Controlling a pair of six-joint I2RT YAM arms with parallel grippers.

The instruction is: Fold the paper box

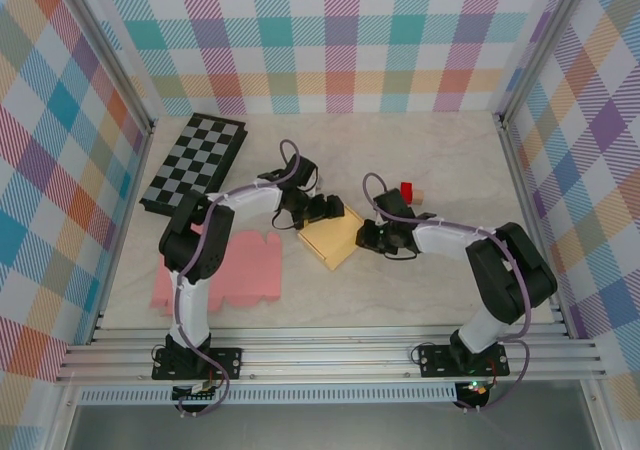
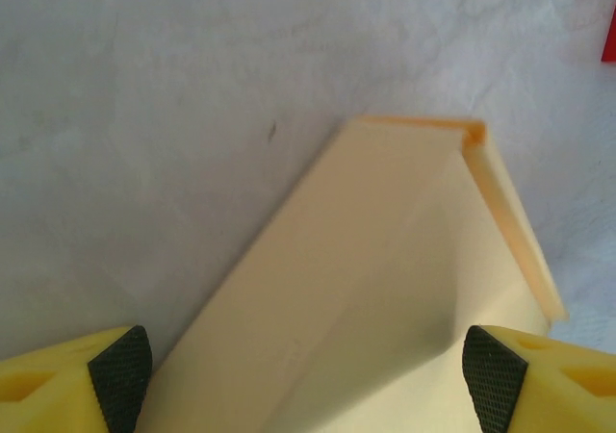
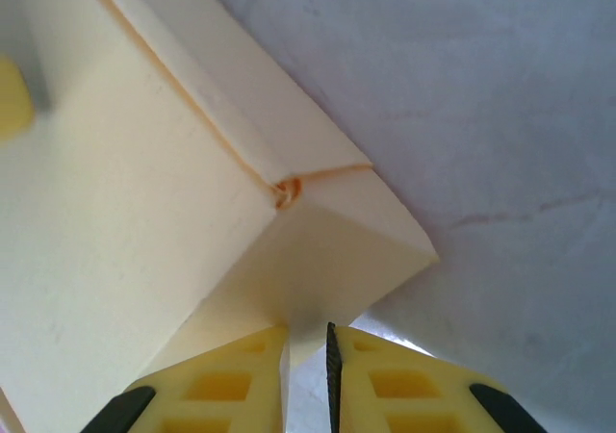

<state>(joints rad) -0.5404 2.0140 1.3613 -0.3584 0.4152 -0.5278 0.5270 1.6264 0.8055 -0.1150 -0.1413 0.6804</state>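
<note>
Yellow paper box [image 1: 335,238] partly folded: one corner stands. I reach for its flap with the right gripper [image 3: 306,342], jaws partly open; left gripper [image 2: 308,366] straddles it, jaws released. Remaining walls appear outstanding.

The paper box [image 3: 144,212] is matt, smooth card; left gripper [image 2: 306,375] fingers [image 2: 48,394] yellow plastic, pads [image 2: 120,380] black, textured; table [image 2: 144,87] smooth, marbled.

The left wrist view's lower edge cuts off the paper box [image 2: 385,289].
</note>
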